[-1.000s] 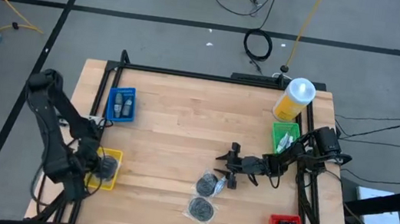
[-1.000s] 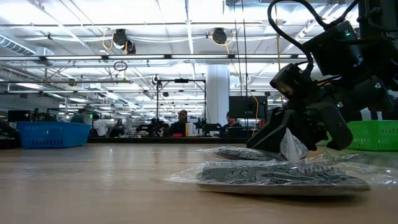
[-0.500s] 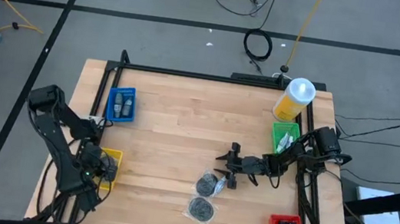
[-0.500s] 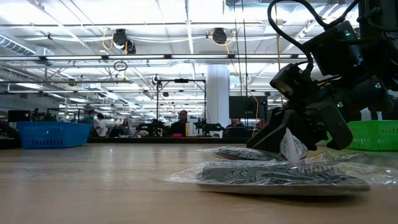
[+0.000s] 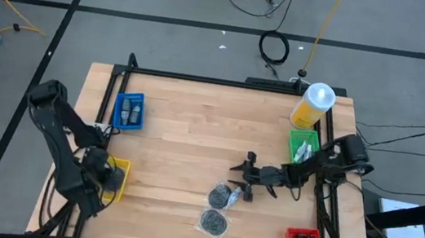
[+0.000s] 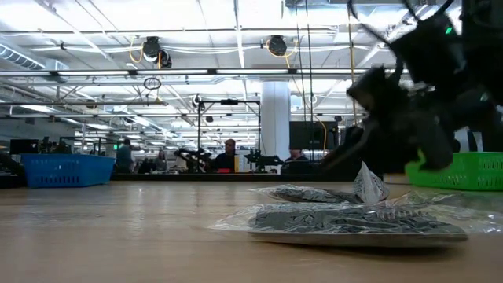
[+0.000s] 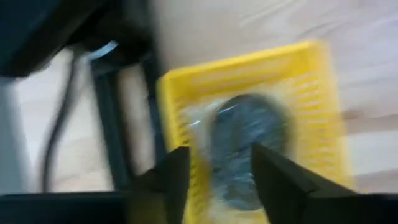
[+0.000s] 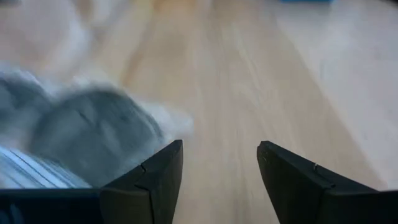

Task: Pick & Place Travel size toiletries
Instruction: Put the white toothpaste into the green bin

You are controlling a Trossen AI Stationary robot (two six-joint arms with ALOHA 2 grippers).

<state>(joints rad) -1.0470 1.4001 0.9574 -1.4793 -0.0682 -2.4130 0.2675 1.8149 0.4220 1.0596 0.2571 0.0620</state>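
Your right gripper (image 8: 217, 171) hangs low over the wooden tabletop (image 8: 261, 81), fingers (image 8: 149, 180) spread with bare wood showing between them. A dark round bundle in a clear bag (image 8: 87, 134) lies just beside one finger, blurred.

Left end effector (image 7: 214, 171) now parted above the yellow bin (image 7: 317, 106), bagged bundle (image 7: 249, 146) lying below it. Right end effector (image 5: 243, 175) lifted slightly off the bags (image 5: 221, 196).
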